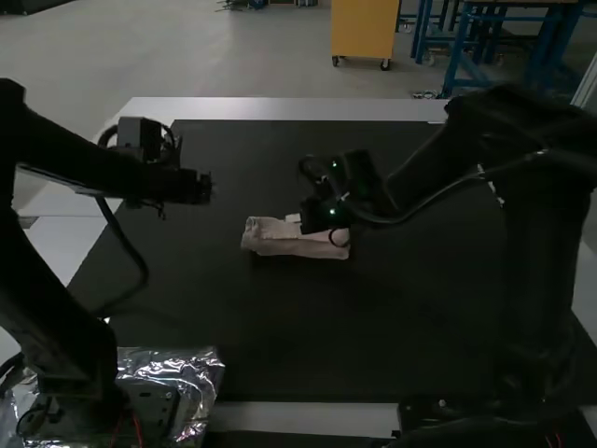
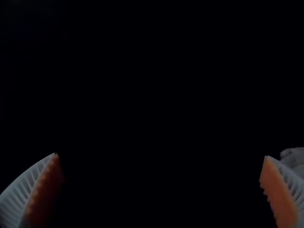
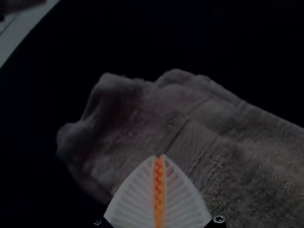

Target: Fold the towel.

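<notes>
While the left pincer [image 1: 209, 188] is spread wide, the right pincer [image 1: 295, 219] is closed at the folded towel [image 1: 280, 245].

Near the middle of the frame, the pale towel is laid on the dark table [image 1: 308, 327] as a narrow, layered bundle, its long side stretched across the picture; a ribbed band [image 3: 187, 142] is shown on its fluffy upper layer. The right pincer is seen at the towel's upper edge, its orange pads [image 3: 159, 190] pressed together, with no cloth seen between them. The left pincer is seen left of the towel, well apart from it, with nothing held. At the lower left, a crinkled silvery sheet [image 1: 201, 369] is spread around the left arm's base.
</notes>
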`<state>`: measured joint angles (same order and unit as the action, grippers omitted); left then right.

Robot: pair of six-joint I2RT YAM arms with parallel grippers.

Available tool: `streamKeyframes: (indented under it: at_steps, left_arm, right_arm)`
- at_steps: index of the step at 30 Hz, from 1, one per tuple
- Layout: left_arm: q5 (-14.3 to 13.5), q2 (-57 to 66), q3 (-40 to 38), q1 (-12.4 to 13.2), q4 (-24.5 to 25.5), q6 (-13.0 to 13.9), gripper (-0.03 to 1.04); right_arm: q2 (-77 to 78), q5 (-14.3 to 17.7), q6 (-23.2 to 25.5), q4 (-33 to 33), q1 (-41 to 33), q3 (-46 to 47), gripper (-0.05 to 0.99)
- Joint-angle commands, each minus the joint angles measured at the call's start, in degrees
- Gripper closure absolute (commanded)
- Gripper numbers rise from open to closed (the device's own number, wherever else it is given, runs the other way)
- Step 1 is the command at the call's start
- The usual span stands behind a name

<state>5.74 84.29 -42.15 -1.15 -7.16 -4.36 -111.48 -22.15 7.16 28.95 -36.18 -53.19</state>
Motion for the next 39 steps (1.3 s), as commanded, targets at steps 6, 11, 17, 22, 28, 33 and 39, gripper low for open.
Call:
streamKeyframes:
  at_steps: [6,11,17,22,28,33,39]
  left_arm:
    - [-0.90,-5.98,-6.54,0.00,4.61,-0.12,0.04]
    - [-1.17,-11.43,-6.72,-0.35,6.81,1.28,0.04]
    - [-2.31,-20.48,-7.33,-0.35,8.12,1.90,0.04]
    - [-4.16,-27.69,-6.63,-0.26,6.19,2.95,0.04]
    - [-3.89,-36.92,-5.13,-0.61,3.64,3.66,0.04]
    - [-3.63,-44.21,-3.02,-1.58,2.50,3.92,0.04]
    - [-3.28,-52.30,0.32,-1.75,2.41,4.01,0.04]
  right_arm:
    - [-6.03,-0.44,0.58,4.62,0.15,-1.22,0.96]
    - [-10.60,-0.44,0.58,7.70,0.15,-1.22,0.96]
    - [-10.34,-0.44,2.16,9.20,0.24,-1.22,0.95]
    - [4.69,3.17,1.63,5.06,2.70,-1.13,0.43]
    - [23.94,6.86,0.05,-3.81,7.88,-2.01,0.01]
    - [37.92,11.43,-3.64,-7.86,12.98,-0.34,0.01]
    - [54.88,13.98,-4.35,-12.16,16.85,3.44,0.01]
